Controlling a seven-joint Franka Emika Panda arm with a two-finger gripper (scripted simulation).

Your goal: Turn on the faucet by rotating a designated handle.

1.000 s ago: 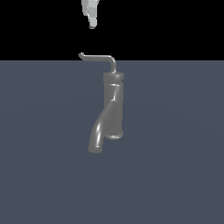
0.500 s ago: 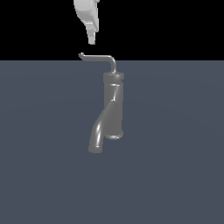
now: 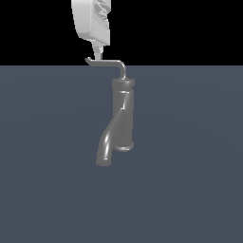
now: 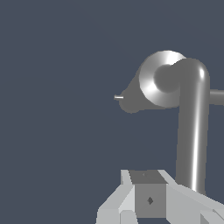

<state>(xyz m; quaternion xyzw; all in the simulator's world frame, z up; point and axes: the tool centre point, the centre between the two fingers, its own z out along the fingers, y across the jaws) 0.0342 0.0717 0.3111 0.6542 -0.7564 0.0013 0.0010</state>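
The dark grey faucet (image 3: 122, 114) stands upright, its thick curved spout (image 3: 106, 148) bending down toward the exterior view's left. The thin rod handle (image 3: 107, 61) runs from the cap toward the exterior view's left and ends in a small upturned tip. My white gripper (image 3: 97, 52) hangs just behind the rod near that tip, with the fingers together and nothing held; I cannot tell if it touches the rod. In the wrist view the gripper (image 4: 148, 199) sits beside the far end of the handle (image 4: 192, 131), with the faucet's cap (image 4: 153, 85) seen end-on.
The faucet stands on a plain dark blue-grey floor (image 3: 190, 190). Behind it the background is black. No other object is in view.
My gripper has come down from the upper edge of the view to just behind the handle's tip end. The faucet and handle have not moved.
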